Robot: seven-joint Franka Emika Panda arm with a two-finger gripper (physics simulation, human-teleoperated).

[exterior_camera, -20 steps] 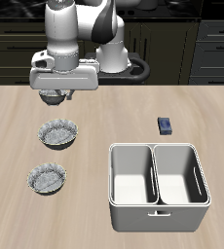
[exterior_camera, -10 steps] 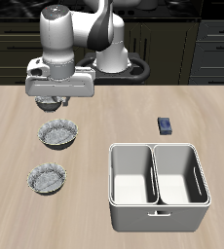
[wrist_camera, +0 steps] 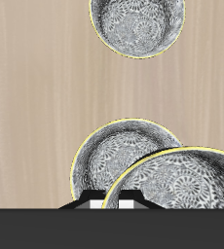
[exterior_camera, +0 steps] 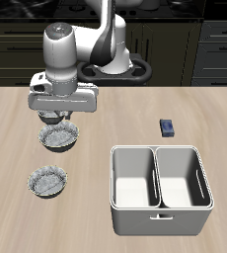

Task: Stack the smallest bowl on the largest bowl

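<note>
My gripper (exterior_camera: 54, 116) is shut on the smallest bowl (exterior_camera: 52, 121), a tiny grey-and-white mottled bowl, and holds it low over the back edge of the largest bowl (exterior_camera: 60, 137). In the wrist view the held smallest bowl (wrist_camera: 177, 185) looms close by my gripper (wrist_camera: 114, 203) and covers part of the largest bowl (wrist_camera: 109, 156) beneath it. I cannot tell whether the two bowls touch.
A second wide mottled bowl (exterior_camera: 47, 181) sits nearer the table's front edge and also shows in the wrist view (wrist_camera: 137, 24). A white two-compartment bin (exterior_camera: 161, 198) stands towards the front. A small dark blue object (exterior_camera: 168, 126) lies behind it.
My gripper has come forward from the back of the table and down, carrying the smallest bowl, and now hangs over the largest bowl. The other things have not moved.
</note>
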